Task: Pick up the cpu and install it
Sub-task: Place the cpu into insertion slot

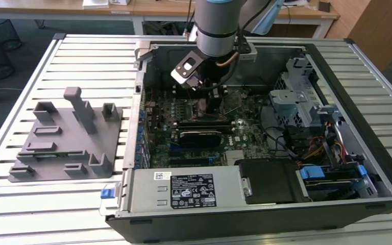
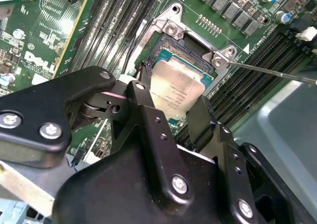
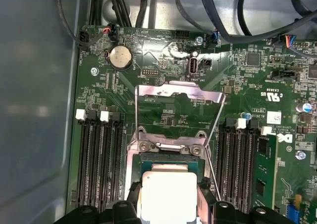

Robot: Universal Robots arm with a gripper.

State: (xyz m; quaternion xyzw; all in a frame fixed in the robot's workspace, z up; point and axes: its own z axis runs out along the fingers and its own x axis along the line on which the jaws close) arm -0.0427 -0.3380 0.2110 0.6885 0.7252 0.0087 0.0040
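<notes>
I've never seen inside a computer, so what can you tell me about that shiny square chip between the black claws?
The cpu is a flat square chip with a silver-grey metal top bearing faint print. It lies level over the open socket, with the black fingers of the gripper against two opposite edges.

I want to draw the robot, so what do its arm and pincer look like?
The arm is a round silver-grey tube with a light blue band and dark cables looping beside it. The pincer is matte black, made of chunky angular links dotted with shiny silver screws.
</notes>
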